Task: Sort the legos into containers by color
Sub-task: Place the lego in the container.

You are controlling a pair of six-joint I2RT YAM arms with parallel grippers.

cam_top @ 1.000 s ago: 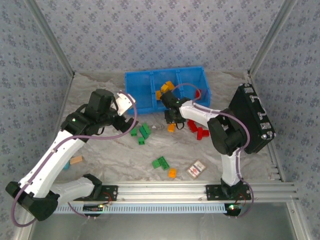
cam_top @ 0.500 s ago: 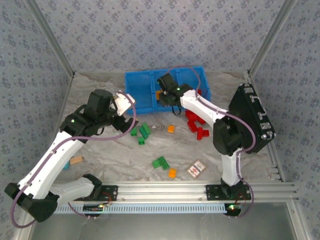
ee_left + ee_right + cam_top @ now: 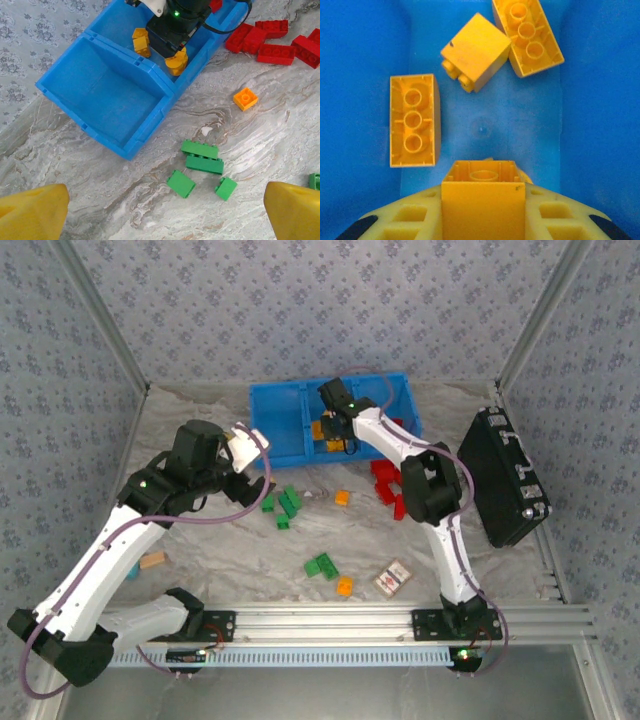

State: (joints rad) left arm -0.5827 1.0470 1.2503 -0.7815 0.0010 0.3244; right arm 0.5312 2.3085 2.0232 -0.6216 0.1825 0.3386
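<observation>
Marbled grey tabletop (image 3: 250, 560), legos (image 3: 320, 565) scattered, enclosed by pale floral-patterned walls (image 3: 300, 300).

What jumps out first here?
The right claw hangs over the middle compartment of the blue bin, shut on an orange brick. Three more orange bricks lie on the floor below it. On the table in front of the bin, red bricks and green bricks lie loose in clusters.
</observation>
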